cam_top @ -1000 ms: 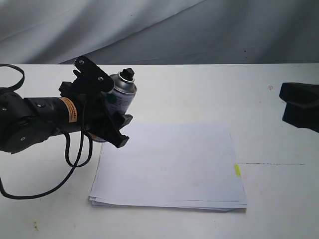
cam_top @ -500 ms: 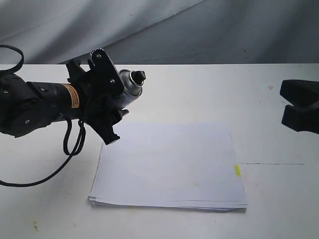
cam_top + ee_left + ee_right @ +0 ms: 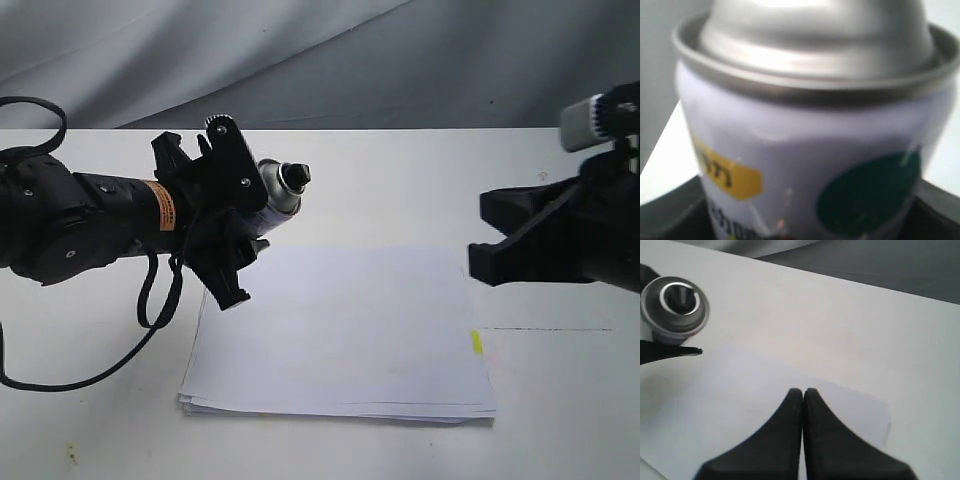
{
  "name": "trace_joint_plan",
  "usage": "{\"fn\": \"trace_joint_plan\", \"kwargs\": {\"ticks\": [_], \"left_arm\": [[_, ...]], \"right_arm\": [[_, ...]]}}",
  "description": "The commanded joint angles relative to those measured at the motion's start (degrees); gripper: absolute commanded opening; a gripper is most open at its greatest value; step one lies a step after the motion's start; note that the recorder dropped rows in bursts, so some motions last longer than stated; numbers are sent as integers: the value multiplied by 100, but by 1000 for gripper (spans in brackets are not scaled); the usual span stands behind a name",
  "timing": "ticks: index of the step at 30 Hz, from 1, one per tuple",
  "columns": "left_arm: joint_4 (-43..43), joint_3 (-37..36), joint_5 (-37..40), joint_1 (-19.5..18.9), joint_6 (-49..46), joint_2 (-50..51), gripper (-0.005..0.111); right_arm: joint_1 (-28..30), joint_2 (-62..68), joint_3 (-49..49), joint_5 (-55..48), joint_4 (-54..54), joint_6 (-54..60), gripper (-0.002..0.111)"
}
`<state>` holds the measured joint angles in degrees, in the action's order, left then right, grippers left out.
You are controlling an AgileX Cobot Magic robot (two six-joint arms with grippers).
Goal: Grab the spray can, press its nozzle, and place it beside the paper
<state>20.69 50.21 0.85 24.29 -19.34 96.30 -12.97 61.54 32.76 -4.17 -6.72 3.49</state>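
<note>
White tabletop (image 3: 400, 180) with thin dark line (image 3: 545, 329) near right edge, wrinkled grey cloth backdrop (image 3: 300, 60) behind

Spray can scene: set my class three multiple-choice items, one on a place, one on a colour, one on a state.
1. The can is: A standing free; B in the left pincer; C lying free.
2. The paper's tab is: A red; B green; C yellow.
3. The right pincer is: A shut; B open wide; C gripping a sheet.
Answers: B, the can hangs tilted between its fingers; C, a yellow mark at the edge; A, its tips touch with nothing between.
</note>
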Motion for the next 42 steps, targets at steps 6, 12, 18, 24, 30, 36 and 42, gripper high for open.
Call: {"fn": "trace_joint_plan", "kwargs": {"ticks": [6,12,18,24,30,36,42], "left_arm": [[-90,81,68,37,447,-69,0],[-90,81,-14,37,763,-69,0],[-58,81,-308,37,1314,-27,0],[-763,70,-636,26,1490,244,0],[-1457,-70,-1480,26,1479,298,0],[-1457,-70,-1549,26,1468,298,0],[-1457,-70,-1299,26,1468,298,0]], "right_arm": [[-592,967,465,-28,75,386,0],[-646,1086,465,3,10,370,0],[-646,1086,465,380,-188,359,0],[-646,1086,465,771,-188,359,0],[-646,1086,465,785,-188,359,0],[-646,1086,465,785,-188,359,0],[-646,1086,465,785,-188,359,0]]}}
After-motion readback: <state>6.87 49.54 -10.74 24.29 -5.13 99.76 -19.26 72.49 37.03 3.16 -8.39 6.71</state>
